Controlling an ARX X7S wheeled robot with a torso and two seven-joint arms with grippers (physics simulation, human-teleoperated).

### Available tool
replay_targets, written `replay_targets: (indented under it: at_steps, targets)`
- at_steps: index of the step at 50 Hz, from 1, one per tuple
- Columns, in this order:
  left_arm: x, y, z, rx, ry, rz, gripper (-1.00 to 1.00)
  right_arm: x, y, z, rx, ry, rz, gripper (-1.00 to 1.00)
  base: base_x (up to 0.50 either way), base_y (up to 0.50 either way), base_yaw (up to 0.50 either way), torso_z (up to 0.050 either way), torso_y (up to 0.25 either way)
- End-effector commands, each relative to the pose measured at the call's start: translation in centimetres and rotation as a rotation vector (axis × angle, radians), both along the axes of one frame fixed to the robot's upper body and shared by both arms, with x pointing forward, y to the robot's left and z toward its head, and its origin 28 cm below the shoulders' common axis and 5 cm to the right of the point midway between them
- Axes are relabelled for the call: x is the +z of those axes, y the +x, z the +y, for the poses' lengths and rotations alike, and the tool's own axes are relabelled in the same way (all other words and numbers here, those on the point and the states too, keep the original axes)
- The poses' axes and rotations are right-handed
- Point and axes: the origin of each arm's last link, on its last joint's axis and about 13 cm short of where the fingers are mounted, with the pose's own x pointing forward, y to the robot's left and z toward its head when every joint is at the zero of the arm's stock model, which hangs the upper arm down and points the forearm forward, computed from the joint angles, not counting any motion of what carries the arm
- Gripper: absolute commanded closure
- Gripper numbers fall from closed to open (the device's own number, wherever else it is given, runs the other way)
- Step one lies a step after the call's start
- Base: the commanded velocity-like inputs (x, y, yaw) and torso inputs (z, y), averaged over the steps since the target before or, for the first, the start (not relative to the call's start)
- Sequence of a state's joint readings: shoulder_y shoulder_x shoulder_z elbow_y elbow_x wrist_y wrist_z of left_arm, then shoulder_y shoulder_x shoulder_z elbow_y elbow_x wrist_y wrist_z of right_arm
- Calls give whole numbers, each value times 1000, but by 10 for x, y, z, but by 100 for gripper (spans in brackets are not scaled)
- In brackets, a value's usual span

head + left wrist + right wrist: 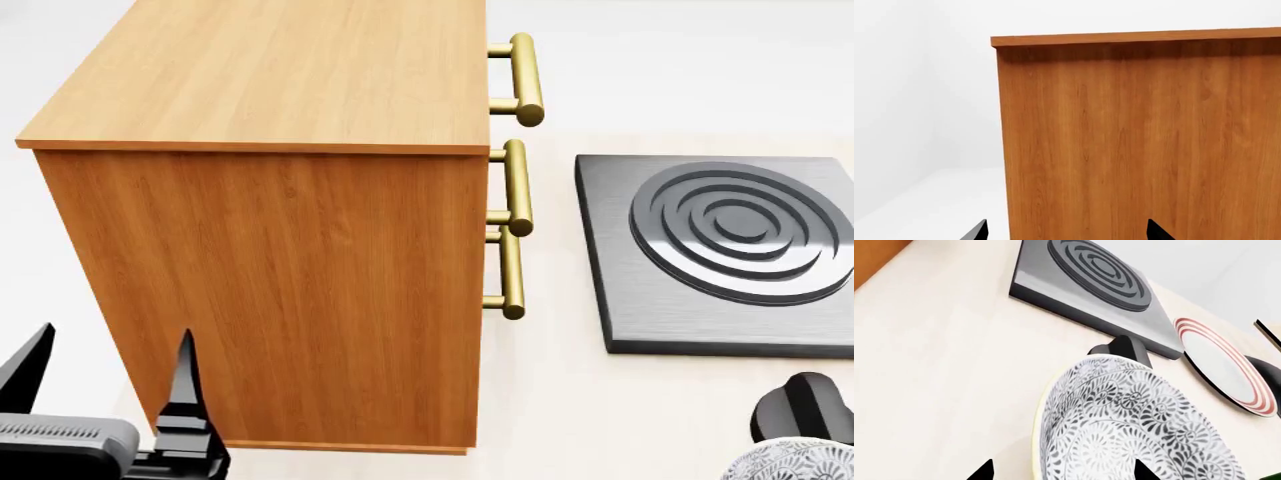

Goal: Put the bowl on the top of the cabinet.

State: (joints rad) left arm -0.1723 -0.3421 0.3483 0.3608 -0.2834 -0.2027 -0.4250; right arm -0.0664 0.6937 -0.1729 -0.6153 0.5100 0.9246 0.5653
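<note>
Pale cream bench (561, 400) stretches under me, with white walls behind. On it stands the cabinet (287, 270), orange-brown wood, its flat top bare and its three brass handles (514, 190) sticking out on the side toward a dark grey burner slab (721, 250) with raised rings. My left claw (107, 385) hangs near the cabinet's lower corner, its black tips spread apart and holding nothing; from the left wrist I see only the cabinet's side. The bowl (1134, 425), patterned in dense grey flowers, sits low at my right, on the bench near the burner slab. My right claw (1061, 472) shows two tips spread over the bowl; whether they grip it I cannot tell. Beyond lies a red-ringed plate (1224, 365).
</note>
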Motion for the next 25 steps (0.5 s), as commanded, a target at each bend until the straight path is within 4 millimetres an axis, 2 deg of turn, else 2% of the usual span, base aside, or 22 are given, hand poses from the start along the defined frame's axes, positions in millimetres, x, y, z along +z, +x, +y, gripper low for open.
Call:
replay_targets:
  at_steps: [1, 25]
  targets:
    - [1, 0, 0, 2, 1, -2, -100, -1, 0, 0, 0, 1, 1, -100, 0, 0, 0, 0, 0]
    - [-1, 0, 1, 3, 2, 2, -100, -3, 1, 0, 1, -2, 5, -100, 0, 0, 0, 0, 0]
